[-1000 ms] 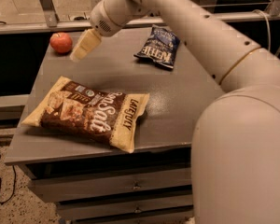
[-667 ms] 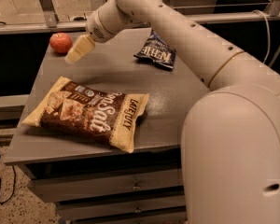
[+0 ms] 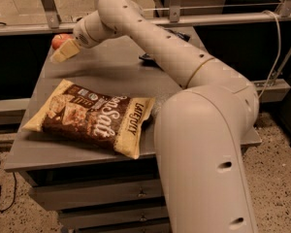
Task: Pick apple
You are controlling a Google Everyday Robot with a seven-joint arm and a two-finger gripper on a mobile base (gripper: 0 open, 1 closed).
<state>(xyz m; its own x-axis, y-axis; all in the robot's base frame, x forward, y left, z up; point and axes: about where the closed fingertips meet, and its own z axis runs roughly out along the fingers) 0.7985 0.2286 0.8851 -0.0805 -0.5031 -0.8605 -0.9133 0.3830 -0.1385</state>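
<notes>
The apple (image 3: 58, 39) is small, round and red-orange. It sits at the far left corner of the grey table (image 3: 111, 76), and its lower right side is hidden by the gripper. My gripper (image 3: 62, 54), cream-coloured, points down and to the left. It is just in front of the apple and overlaps it in this view. I cannot tell whether it touches the apple.
A large brown chip bag (image 3: 92, 116) lies flat on the near left of the table. A dark chip bag (image 3: 148, 58) at the back is mostly hidden behind my arm (image 3: 174, 57). A metal rail (image 3: 223, 17) runs behind the table. Drawers sit below the top.
My arm has swung left across the table. The gripper has moved closer to the apple and now covers part of it. The dark bag has become hidden behind the arm.
</notes>
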